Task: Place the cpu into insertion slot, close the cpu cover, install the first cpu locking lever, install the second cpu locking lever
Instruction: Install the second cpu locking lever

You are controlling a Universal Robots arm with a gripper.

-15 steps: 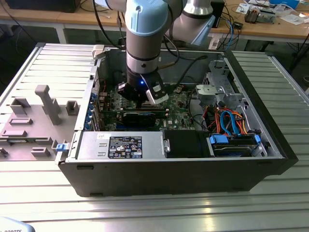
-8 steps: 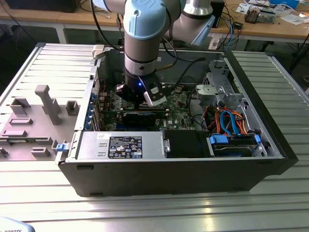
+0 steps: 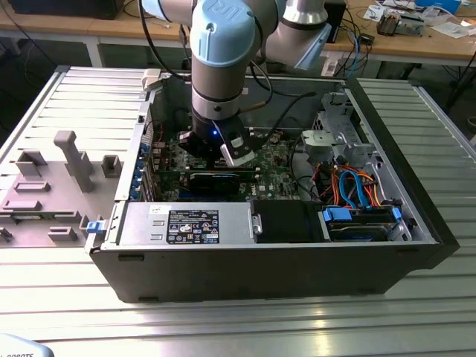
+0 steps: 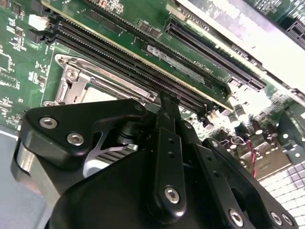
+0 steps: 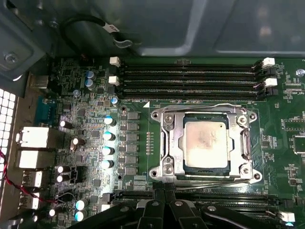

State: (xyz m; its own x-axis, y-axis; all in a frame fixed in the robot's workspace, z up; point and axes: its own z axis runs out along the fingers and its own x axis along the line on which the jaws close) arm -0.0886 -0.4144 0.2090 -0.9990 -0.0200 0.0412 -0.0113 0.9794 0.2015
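The cpu (image 5: 206, 143) is a small flat square chip with a dull, pale silver-grey top that carries a faint smudged patch. It lies flat in the insertion slot (image 5: 183, 167), a dark-rimmed square socket set into the green motherboard (image 5: 143, 152). The cpu cover (image 5: 244, 143), a thin silver metal frame with a large square window, lies down around the chip, so the chip's top shows through the window. Thin wire levers run along two opposite edges of the frame; I cannot tell whether they are hooked in place. Long black memory slots (image 5: 190, 81) run in parallel rows beside the socket. In the exterior view my arm reaches down into an open computer case (image 3: 268, 260) resting on a ribbed metal table (image 3: 223, 320), with my claw (image 3: 223, 152) low over the board. In the second wrist view my black fingers (image 4: 167, 143) are drawn together into one narrow tip, clenched with nothing between them, just beside the socket's metal frame; whether the tip touches anything I cannot tell.
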